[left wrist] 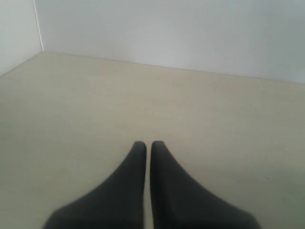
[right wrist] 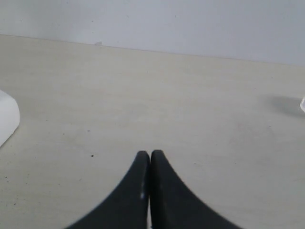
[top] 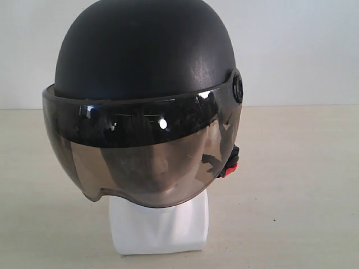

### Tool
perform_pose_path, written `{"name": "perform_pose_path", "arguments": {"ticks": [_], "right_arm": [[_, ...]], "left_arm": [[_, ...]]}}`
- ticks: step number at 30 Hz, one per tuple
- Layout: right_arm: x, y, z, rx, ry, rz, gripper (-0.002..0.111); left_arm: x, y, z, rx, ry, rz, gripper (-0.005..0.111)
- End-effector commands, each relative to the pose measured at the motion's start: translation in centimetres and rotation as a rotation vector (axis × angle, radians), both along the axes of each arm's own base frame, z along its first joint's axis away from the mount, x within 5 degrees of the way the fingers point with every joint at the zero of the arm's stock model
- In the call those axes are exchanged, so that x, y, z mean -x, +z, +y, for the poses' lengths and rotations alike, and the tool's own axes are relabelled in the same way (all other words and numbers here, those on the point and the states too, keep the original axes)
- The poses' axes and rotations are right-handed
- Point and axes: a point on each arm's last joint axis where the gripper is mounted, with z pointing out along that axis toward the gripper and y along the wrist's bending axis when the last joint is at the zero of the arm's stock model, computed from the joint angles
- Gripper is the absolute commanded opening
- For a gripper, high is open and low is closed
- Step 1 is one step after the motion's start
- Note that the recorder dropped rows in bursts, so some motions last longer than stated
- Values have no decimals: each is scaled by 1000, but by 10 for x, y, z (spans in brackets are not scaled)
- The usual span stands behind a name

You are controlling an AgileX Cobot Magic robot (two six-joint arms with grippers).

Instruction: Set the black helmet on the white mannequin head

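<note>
The black helmet [top: 143, 53] sits on the white mannequin head [top: 160, 227], close to the exterior camera. Its smoky visor [top: 140, 154] covers the face, which shows dimly through it, and the white neck and base stand below on the table. A red buckle clip [top: 230, 168] hangs at the helmet's own left side. No arm appears in the exterior view. In the left wrist view my left gripper [left wrist: 148, 143] is shut over bare table with nothing between its fingers. In the right wrist view my right gripper [right wrist: 150, 153] is shut and holds nothing; a white rounded edge [right wrist: 7, 119] shows at the frame's side.
The beige table [top: 303, 185] runs back to a white wall [top: 297, 50]. A wall corner [left wrist: 38, 28] shows in the left wrist view. A small white object [right wrist: 303, 104] with a shadow sits at the edge of the right wrist view.
</note>
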Motion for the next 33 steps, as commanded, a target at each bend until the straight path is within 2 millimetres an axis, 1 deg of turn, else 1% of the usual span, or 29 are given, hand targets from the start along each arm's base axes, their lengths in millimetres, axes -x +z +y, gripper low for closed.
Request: {"name": "perform_pose_path", "arguments": {"ticks": [1, 23, 28, 33], "right_arm": [[0, 1, 0, -2, -7, -14, 0], [0, 1, 0, -7, -6, -15, 0], [0, 1, 0, -7, -6, -15, 0], [0, 1, 0, -7, -6, -15, 0]], "left_arm": [[0, -1, -1, 19, -5, -4, 4], [0, -1, -1, 19, -5, -4, 4], [0, -1, -6, 19, -106, -3, 4], [0, -1, -6, 19, -111, -3, 4]]}}
